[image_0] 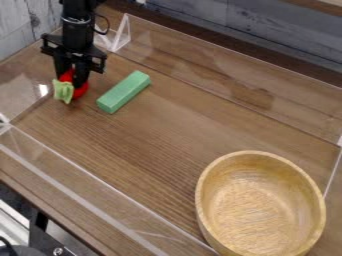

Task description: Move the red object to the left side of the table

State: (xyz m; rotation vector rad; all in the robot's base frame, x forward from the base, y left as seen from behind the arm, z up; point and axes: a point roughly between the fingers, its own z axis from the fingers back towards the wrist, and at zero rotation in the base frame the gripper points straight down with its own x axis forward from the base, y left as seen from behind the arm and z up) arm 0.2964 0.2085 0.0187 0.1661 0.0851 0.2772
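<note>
The red object (70, 90), a small red toy fruit with a light green leafy end, rests low on the brown wood-grain table (187, 130) near its far left corner. My black gripper (76, 82) points down over it, its fingers closed around the red body, so it is shut on the fruit. The green leafy end sticks out to the left of the fingers. Whether the fruit touches the tabletop I cannot tell.
A green rectangular block (122, 91) lies just right of the gripper. A large wooden bowl (261, 207) sits at the near right corner. Low clear acrylic walls (80, 190) border the tabletop.
</note>
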